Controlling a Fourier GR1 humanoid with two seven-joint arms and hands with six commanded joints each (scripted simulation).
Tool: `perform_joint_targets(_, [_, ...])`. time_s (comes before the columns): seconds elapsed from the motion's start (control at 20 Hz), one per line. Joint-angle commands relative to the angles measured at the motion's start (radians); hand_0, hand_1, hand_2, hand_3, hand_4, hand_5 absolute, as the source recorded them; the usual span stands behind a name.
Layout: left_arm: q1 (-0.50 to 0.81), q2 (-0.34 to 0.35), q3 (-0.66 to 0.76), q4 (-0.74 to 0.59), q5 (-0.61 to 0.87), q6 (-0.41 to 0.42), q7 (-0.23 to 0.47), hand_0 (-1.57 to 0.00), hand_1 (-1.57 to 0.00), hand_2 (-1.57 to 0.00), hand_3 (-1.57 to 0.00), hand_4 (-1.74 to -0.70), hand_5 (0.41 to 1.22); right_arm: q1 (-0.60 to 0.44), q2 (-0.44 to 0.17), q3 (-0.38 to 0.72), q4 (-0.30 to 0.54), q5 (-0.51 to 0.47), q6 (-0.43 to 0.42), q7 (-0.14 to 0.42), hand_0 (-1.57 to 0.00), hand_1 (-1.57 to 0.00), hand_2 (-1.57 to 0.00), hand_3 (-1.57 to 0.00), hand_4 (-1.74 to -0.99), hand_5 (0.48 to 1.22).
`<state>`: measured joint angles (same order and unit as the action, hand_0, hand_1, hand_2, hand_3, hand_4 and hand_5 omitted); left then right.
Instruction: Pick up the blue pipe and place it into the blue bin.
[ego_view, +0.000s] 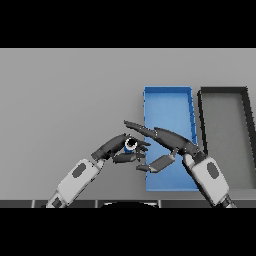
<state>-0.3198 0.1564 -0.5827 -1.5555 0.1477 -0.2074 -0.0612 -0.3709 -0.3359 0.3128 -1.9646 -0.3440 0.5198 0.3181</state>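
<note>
Left robot hand (119, 146): fingers curled round the blue pipe (130, 144), just left of the blue bin's (167, 97) left edge.
Right robot hand (165, 140): fingers straight, empty, over the bin's left edge.
Grey tabletop (65, 100): broad open room left of the bin.

Left hand (116, 149) curled, right hand (162, 137) straight

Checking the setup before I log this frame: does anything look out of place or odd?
Nothing spilled or damaged. The blue pipe is held in the left hand, just left of the blue bin, not yet in it. The right hand reaches over the bin with straight fingers. A dark bin sits beside it.
</note>
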Motion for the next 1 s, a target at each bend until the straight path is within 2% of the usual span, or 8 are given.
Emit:
perform_joint_targets(0.0, [0.001,0.001,0.003,0.002,0.001,-0.002,-0.008,-1.57,-1.57,-1.57,-1.48,-1.73,1.221,-0.026,0.011,0.006,0.015,-0.013,0.004,0.006,0.0,0.0,0.0,0.0,-1.251,0.535])
perform_joint_targets(0.35, [0.005,0.009,0.008,0.001,0.024,-0.031,0.01,-1.57,-1.57,-1.57,-1.5,-1.73,1.221,-0.124,0.103,0.056,0.127,0.019,0.01,0.061,0.0,0.0,-0.02,0.0,-1.225,0.511])
perform_joint_targets(0.5, [-0.004,0.003,0.012,0.012,0.048,-0.057,0.024,-1.57,-1.57,-1.57,-1.4,-1.72,1.221,-0.175,0.111,0.056,0.172,0.002,0.046,0.062,-0.05,-0.08,-0.11,-0.04,-1.268,0.519])
perform_joint_targets(0.55, [-0.008,0.008,0.011,0.014,0.02,-0.053,-0.017,-1.5,-1.39,-1.37,-1.15,-1.63,1.221,-0.186,0.118,0.06,0.187,0.009,0.053,0.06,-0.14,-0.17,-0.19,-0.11,-1.308,0.523])
perform_joint_targets(0.65, [-0.039,0.026,-0.02,0.01,-0.071,-0.016,0.071,-0.99,-0.9,-0.87,-0.74,-1.59,1.221,-0.207,0.142,0.072,0.203,0.008,0.057,0.076,-0.48,-0.5,-0.5,-0.37,-1.39,0.538])
perform_joint_targets(0.7, [-0.026,0.029,-0.023,-0.007,-0.088,0.001,0.053,-0.88,-0.83,-0.8,-0.67,-1.61,1.221,-0.215,0.134,0.07,0.207,-0.004,0.07,0.061,-0.7,-0.71,-0.71,-0.56,-1.453,0.551])
perform_joint_targets(0.8, [-0.013,0.013,-0.013,-0.013,-0.072,0.011,0.027,-1.03,-1.01,-0.99,-0.62,-1.66,1.192,-0.211,0.148,0.082,0.218,-0.045,0.072,0.082,-1.01,-1.02,-1.02,-0.83,-1.541,0.604])
perform_joint_targets(0.95, [0.002,-0.011,0.012,-0.017,0.004,-0.007,0.005,-1.29,-1.28,-1.27,-0.53,-1.7,1.206,-0.2,0.172,0.085,0.212,-0.059,0.04,0.086,-1.28,-1.29,-1.29,-1.19,-1.475,0.809])
